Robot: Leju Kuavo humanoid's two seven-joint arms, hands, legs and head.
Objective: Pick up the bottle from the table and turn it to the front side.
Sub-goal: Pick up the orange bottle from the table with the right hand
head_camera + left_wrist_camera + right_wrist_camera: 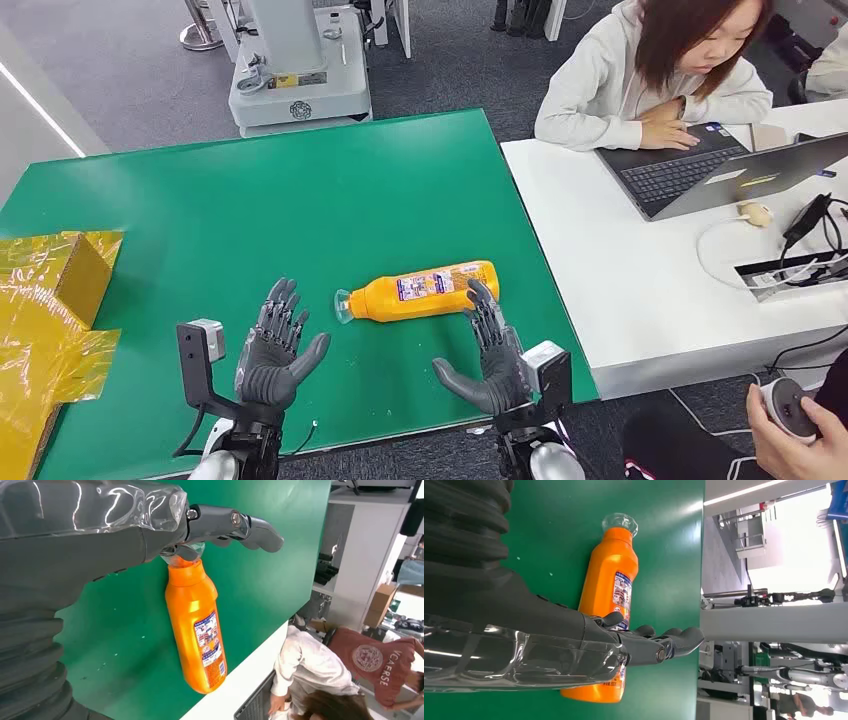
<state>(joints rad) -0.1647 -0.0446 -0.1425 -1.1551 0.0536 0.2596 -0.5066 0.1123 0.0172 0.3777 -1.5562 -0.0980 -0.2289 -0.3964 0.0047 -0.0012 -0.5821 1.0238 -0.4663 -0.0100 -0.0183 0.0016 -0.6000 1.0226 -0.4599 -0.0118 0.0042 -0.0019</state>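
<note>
An orange bottle with a clear cap and a printed label lies on its side on the green table, cap toward my left. My left hand is open, palm facing inward, just left of the cap and apart from it. My right hand is open near the bottle's base, its fingertips well above the bottle. The left wrist view shows the bottle beyond my left hand. In the right wrist view the bottle lies behind my right hand.
Yellow-taped cardboard sits at the table's left edge. A white desk adjoins on the right with a laptop, cables and a seated person. Another person's hand holds a device at the bottom right. A grey machine base stands beyond the table.
</note>
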